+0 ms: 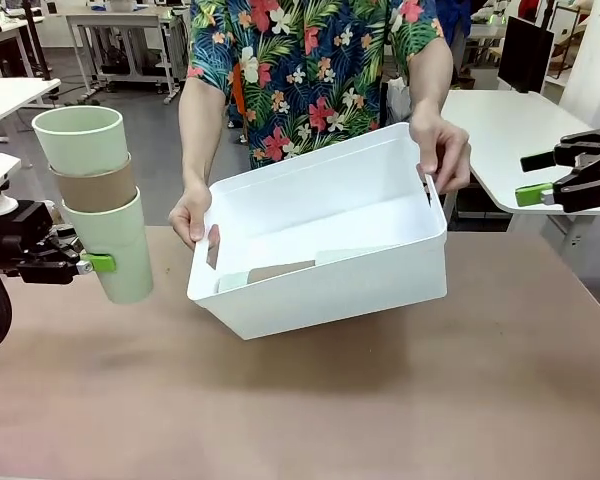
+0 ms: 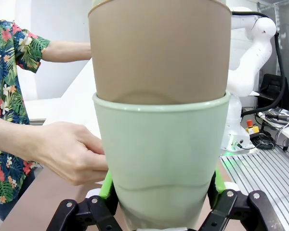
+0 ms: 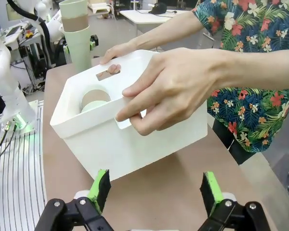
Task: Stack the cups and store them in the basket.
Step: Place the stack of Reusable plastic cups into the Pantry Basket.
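White plastic basket [image 1: 320, 290] occupies the centre of the front view, held off the brown table [image 1: 380, 410] and tilted so that its open mouth faces the camera and slightly toward picture left. The person grips it at both short ends: one hand [image 1: 192, 215] at the slot handle on picture left, the other hand [image 1: 442, 150] at the rim on the upper right. Nested cups [image 3: 94, 98] already lie inside the basket, seen in the right wrist view at centre left.

A stack of three cups [image 1: 98, 200], mint over tan over mint, stands upright at the left edge of the front view. The left gripper [image 1: 85, 263] is clamped on the lowest cup of this stack, its green pads pressing both sides. The stack's long axis is vertical, slightly tilted.

The basket mouth lies to picture right of the stack, near but not touching. The left arm is judged the nearer one for insertion; the stack probably has to travel rightward and lean toward the opening.

The right gripper [image 1: 540, 180] hangs at the right edge, fingers spread, holding nothing
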Tool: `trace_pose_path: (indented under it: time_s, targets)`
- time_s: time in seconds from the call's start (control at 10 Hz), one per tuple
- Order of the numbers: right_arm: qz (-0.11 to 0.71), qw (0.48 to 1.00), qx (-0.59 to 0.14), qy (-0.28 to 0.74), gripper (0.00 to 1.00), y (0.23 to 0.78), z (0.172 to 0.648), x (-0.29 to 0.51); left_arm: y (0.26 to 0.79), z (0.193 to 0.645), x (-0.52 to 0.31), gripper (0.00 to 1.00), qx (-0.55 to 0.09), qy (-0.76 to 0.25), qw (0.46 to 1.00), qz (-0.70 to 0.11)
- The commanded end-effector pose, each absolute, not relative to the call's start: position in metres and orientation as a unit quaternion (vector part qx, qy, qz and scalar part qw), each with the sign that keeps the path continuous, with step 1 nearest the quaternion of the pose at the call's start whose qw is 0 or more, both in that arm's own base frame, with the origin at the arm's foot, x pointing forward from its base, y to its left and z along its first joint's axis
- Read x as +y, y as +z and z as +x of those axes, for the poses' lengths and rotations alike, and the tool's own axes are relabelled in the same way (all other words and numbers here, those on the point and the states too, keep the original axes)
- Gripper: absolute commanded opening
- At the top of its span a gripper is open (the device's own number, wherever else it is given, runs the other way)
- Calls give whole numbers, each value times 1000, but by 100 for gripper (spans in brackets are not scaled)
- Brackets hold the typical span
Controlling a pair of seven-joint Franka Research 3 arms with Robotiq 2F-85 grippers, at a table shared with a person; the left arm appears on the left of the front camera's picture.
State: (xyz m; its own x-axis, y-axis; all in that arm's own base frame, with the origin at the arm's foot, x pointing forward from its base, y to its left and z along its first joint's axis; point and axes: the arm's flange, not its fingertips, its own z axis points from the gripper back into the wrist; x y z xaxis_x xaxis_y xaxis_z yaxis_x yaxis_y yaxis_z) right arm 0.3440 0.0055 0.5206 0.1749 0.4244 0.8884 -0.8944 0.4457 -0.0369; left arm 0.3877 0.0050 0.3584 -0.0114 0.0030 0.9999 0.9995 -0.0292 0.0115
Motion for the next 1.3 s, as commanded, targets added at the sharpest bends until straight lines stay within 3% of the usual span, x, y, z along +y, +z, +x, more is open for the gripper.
trace_pose_path:
  time_s: [0.0,0.1,0.5,1.2]
  targets:
    - [267,716,-459,453,100,523,347,7,363,387,4,87,-499,-512,484,-505]
    - [267,716,-459,453,100,523,347,7,358,388,5,87,-496,-509,489,-505]
    - [267,716,-459,453,100,523,347,7,443,375,-19,87,-500,-497,541,-459]
    - [267,716,-459,453,100,523,347,7,533,360,-138,87,-454,-536,633,-325]
